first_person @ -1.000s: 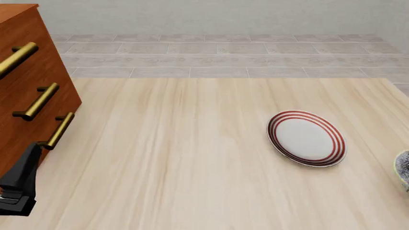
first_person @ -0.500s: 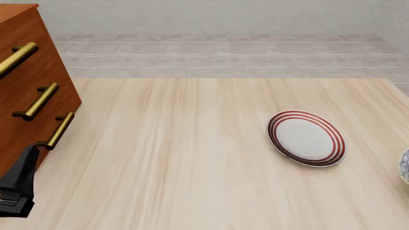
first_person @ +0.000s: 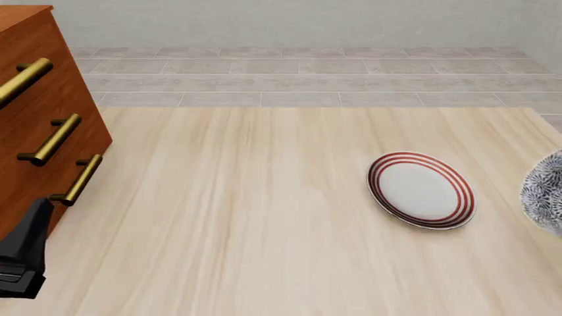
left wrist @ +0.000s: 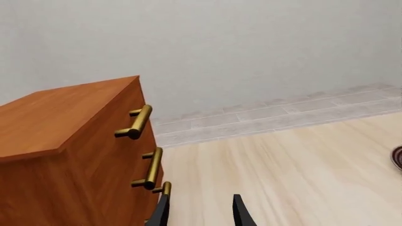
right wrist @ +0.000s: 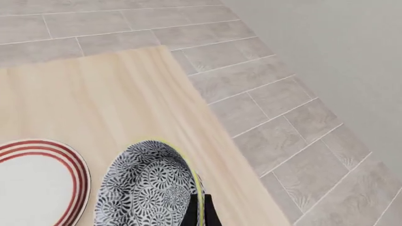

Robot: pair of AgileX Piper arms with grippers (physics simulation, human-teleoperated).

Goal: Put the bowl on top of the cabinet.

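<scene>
Through the left wrist camera, I am looking past my left gripper (left wrist: 199, 213) at the cabinet (left wrist: 75, 155), which is standing just beside the fingers (left wrist: 241, 214) on one side. Its reddish-brown top is lying flat and bare, and brass bar handles (left wrist: 135, 122) are running down its front. The two dark fingers are standing apart with only bare wooden table (left wrist: 295, 169) showing between them, so this gripper is holding nothing. A sliver of the red-ringed plate (left wrist: 397, 157) is peeking in at the edge, well away.

From the front camera, my left gripper (first_person: 22, 253) is sitting low at the near left, right against the cabinet's (first_person: 44, 118) lower front. The bowl (first_person: 544, 191) is showing at the far right edge, tilted so its dark-and-white floral outside is facing the camera, just right of the plate (first_person: 422, 189). My right gripper itself is not showing here.

Through the right wrist camera, the bowl (right wrist: 148, 186) is filling the space directly ahead of my right gripper (right wrist: 199, 212), tipped on edge, pale rim toward the fingers. The dark fingers are clamping that rim, one on each face. The plate (right wrist: 35, 181) is lying just left of the bowl.
</scene>
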